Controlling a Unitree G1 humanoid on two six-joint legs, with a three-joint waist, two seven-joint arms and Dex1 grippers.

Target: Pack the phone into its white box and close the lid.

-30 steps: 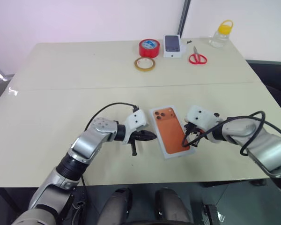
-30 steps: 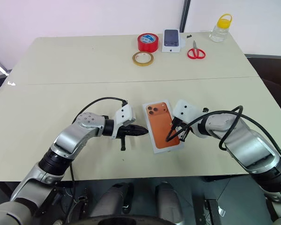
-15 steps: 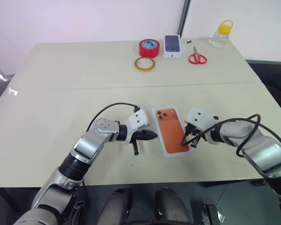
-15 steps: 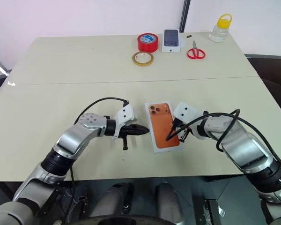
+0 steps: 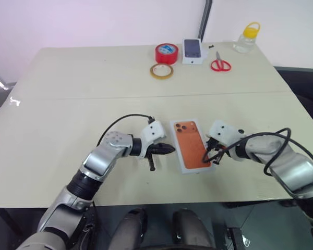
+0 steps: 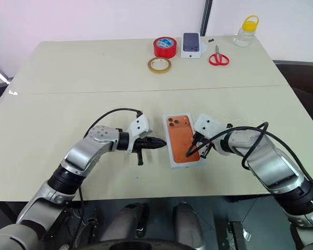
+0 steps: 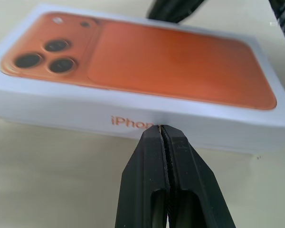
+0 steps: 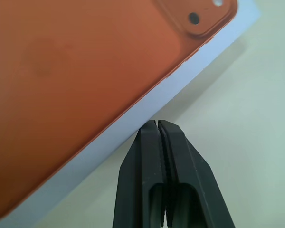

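The lid point(image 5: 190, 146), its top printed with an orange phone, lies flat on the table near the front edge and covers the white box beneath it. The phone is hidden. My left gripper point(image 5: 172, 150) is shut, its tip against the lid's white left side wall point(image 7: 133, 121), just under the lettering. My right gripper point(image 5: 204, 159) is shut too, its tip resting at the lid's right edge point(image 8: 133, 118) about halfway along. Neither gripper holds anything.
At the table's far edge stand a red tape roll point(image 5: 166, 52), a tan tape ring point(image 5: 161, 71), a small white box picturing a dark phone point(image 5: 192, 51), red scissors point(image 5: 219, 64) and a yellow-capped jar point(image 5: 247, 37). Black cables loop off both wrists.
The lidded box has shifted slightly to the right and sits a little straighter. Both grippers stay shut and have hardly moved.
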